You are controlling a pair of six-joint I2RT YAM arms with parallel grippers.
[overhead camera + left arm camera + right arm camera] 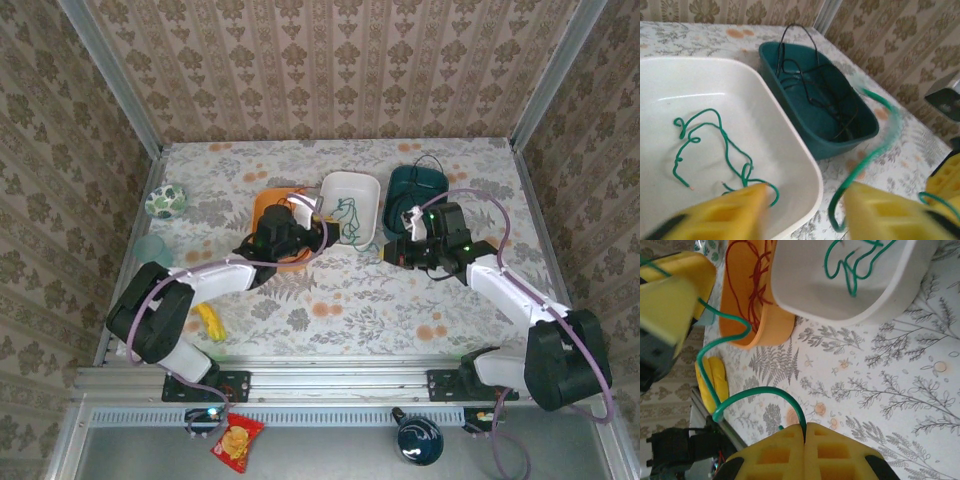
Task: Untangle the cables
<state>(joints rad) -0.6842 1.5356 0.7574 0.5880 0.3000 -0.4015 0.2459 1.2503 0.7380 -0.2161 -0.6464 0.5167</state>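
Final sorting step, judging by layout: red cable point(756, 282) in orange bin point(771, 335) left of white tray point(790, 145), black cable point(810, 97) in teal bin point(840, 145) right of tray, green cable point(721, 127) inside tray. Right gripper point(804, 427) jaws clamped on loose green strand point(765, 389) before tray; left gripper point(805, 190) jaws apart, strand between. Next: lay strand in tray.

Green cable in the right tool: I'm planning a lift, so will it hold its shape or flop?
Probably floppy: the green cable arches and droops in loose curves from the shut right tool. Likely very light, being so thin. It might snag, since it trails past the left tool.
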